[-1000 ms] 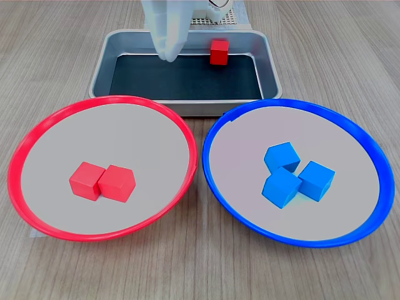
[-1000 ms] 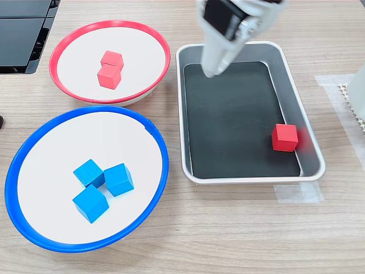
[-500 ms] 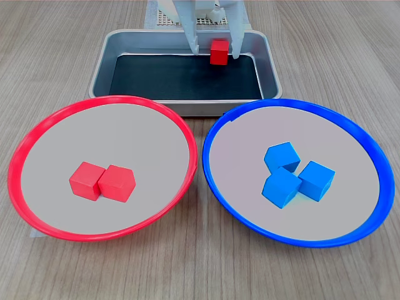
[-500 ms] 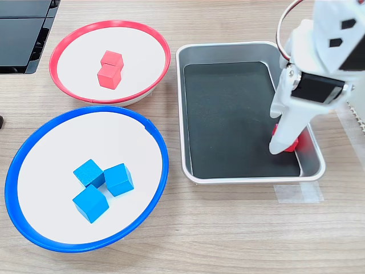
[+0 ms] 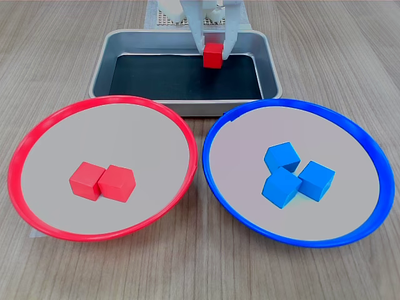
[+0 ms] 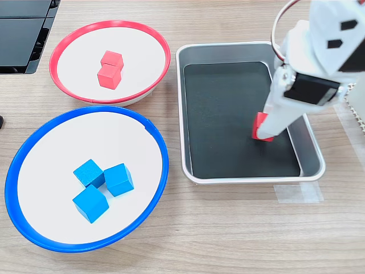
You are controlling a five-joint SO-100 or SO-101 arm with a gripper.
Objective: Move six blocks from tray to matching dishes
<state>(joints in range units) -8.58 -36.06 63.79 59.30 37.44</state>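
Note:
My white gripper (image 5: 213, 49) is shut on one red block (image 5: 213, 58) over the far side of the silver tray (image 5: 187, 107). In the second exterior view the gripper (image 6: 264, 133) holds that block (image 6: 258, 122) above the right part of the tray's black floor (image 6: 222, 114). No other block shows in the tray. Two red blocks (image 5: 102, 181) lie side by side in the red-rimmed dish (image 5: 125, 134), seen as blocks (image 6: 110, 69) in the dish (image 6: 140, 57). Three blue blocks (image 5: 290, 174) are clustered in the blue-rimmed dish (image 5: 244, 144), and again as blocks (image 6: 102, 181) in the dish (image 6: 51, 148).
Both dishes sit close together in front of the tray on a wooden table. The arm's white base (image 5: 164, 17) stands behind the tray. A black device (image 6: 23, 34) lies at the second exterior view's top left. Clear tape (image 6: 297, 193) is stuck beside the tray.
The gripper swung from the tray's other end to the red block, shut on it, and has shifted it away from the tray's wall toward the middle.

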